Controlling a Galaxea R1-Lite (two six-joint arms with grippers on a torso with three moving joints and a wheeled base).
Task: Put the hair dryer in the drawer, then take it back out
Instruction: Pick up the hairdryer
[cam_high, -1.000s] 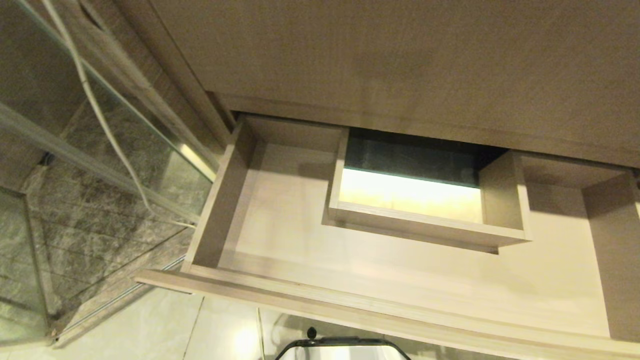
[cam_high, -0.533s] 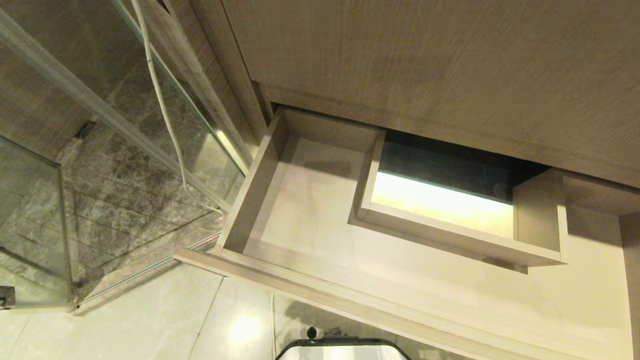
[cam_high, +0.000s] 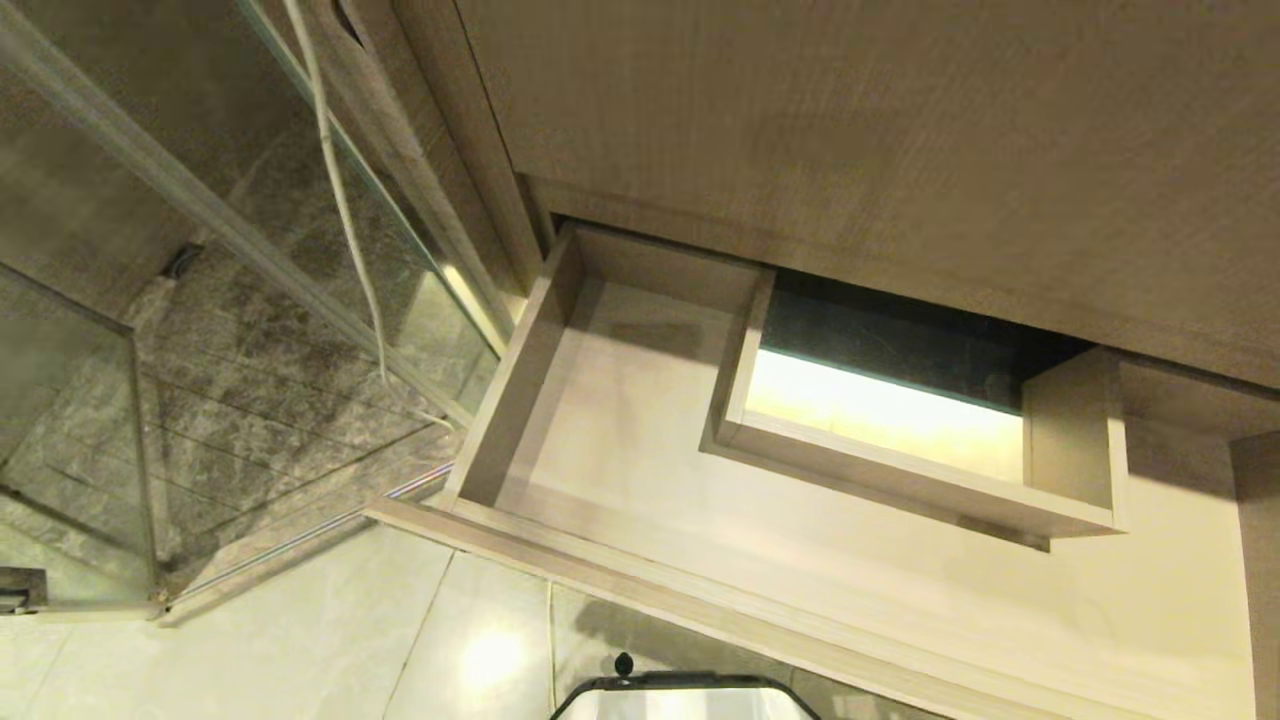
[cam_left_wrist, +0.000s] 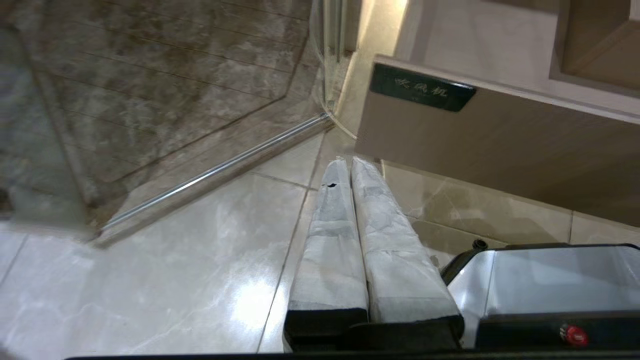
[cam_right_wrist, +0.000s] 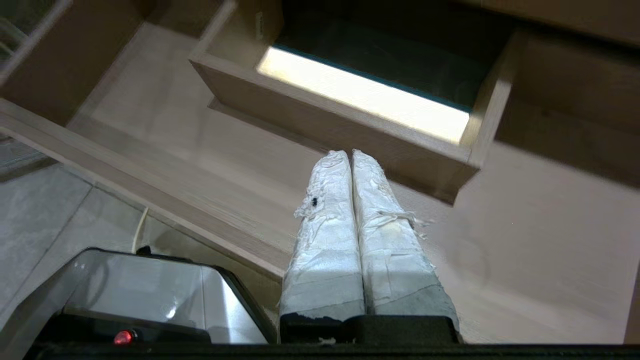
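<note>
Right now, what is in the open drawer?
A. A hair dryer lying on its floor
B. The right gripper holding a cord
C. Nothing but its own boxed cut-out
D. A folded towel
C: the drawer shows only bare beige floor around its boxed cut-out; the right gripper hovers above it, shut and holding nothing, and no hair dryer shows.
</note>
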